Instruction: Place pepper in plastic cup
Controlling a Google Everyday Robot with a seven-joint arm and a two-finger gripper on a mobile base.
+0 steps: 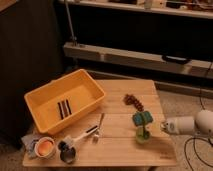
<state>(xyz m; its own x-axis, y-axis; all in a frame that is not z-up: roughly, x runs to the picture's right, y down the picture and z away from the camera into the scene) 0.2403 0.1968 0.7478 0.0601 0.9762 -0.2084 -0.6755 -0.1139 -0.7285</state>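
Gripper point(163, 126) sat at the right edge of your counter point(120, 145), just beside the plastic cup point(142, 136); whether its fingers were apart or together could not be told. Pepper point(145, 131) showed as a dark sliver inside that cup, in front of the green sponge point(142, 118) lying on the table. You had the yellow bin point(47, 120) at left holding three dark sticks point(64, 108), a white cup point(44, 148) and metal cup point(67, 154) at the front corner.
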